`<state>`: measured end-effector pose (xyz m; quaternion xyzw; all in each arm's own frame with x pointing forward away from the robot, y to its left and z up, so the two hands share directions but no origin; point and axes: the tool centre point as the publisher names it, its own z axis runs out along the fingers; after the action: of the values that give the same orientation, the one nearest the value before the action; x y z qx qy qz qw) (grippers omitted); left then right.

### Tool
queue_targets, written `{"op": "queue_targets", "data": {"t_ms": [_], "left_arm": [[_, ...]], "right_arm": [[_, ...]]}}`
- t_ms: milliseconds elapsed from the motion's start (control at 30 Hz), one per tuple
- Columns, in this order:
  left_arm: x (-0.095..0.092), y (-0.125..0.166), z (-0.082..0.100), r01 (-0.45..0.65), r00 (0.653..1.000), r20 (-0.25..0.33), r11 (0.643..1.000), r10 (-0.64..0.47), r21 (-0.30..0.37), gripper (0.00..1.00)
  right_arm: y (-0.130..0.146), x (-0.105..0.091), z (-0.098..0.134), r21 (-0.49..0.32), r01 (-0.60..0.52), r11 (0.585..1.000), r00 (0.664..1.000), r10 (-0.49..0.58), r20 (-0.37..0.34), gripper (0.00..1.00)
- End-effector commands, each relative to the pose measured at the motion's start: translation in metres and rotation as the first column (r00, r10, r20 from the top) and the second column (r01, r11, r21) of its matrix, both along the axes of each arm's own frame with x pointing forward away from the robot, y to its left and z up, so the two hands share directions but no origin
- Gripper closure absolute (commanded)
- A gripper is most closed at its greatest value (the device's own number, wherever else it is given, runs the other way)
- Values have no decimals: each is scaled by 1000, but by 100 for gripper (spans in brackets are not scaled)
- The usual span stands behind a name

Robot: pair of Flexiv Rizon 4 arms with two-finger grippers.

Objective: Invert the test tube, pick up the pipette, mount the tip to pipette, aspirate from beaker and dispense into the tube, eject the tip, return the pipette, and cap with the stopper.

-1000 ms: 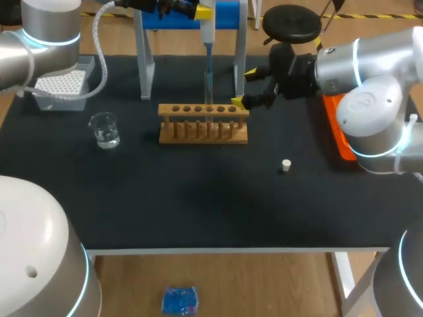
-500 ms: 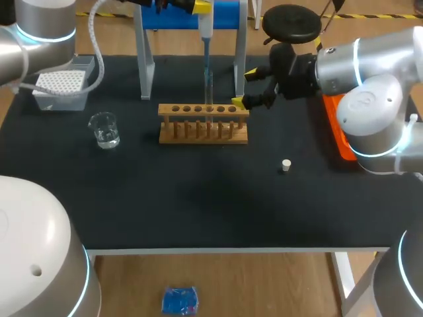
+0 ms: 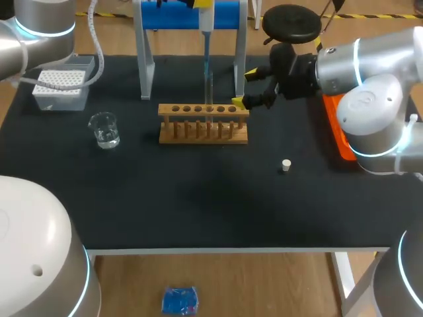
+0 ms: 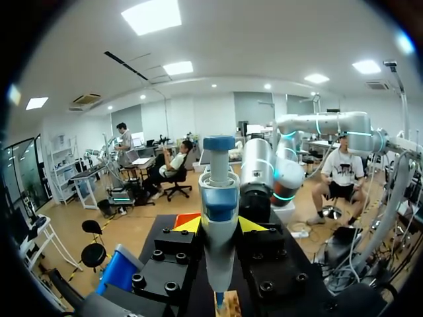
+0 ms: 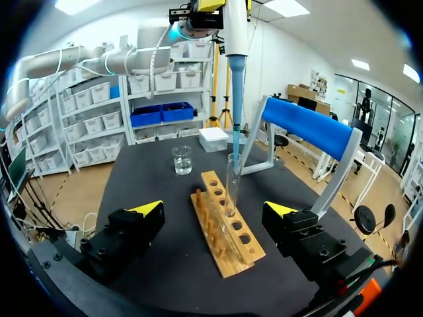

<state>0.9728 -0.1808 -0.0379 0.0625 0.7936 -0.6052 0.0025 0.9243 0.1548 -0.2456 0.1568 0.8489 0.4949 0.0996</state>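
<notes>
The white stopper (image 3: 285, 165) lies lower right of centre, the wooden rack (image 3: 203, 123) at mid-frame holds the upright test tube (image 3: 208, 92), the right gripper (image 3: 242, 87) gapes empty at the rack's right end, and at top centre the left gripper (image 4: 220, 224) clamps the pipette (image 3: 206, 26) above the tube.

Pipette: we are seeing a white plastic pipette (image 5: 236, 33) carrying a translucent blue tip (image 5: 234, 99).
Rack: we are seeing a pale brown wooden tube rack (image 5: 225, 228).
Tabletop: we are seeing a matte black tabletop (image 3: 198, 198).
</notes>
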Motion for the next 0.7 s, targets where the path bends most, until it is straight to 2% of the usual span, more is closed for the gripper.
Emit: {"op": "queue_targets", "data": {"t_ms": [33, 700], "left_arm": [[-3, -1, 5, -4, 1000, 2, 1000, 4, 10, 100], [-4, -5, 15, -5, 1000, 9, 1000, 5, 18, 100]], "right_arm": [[0, 0, 0, -1, 0, 1000, 1000, 0, 0, 0], [0, 0, 0, -1, 0, 1000, 1000, 0, 0, 0]]}}
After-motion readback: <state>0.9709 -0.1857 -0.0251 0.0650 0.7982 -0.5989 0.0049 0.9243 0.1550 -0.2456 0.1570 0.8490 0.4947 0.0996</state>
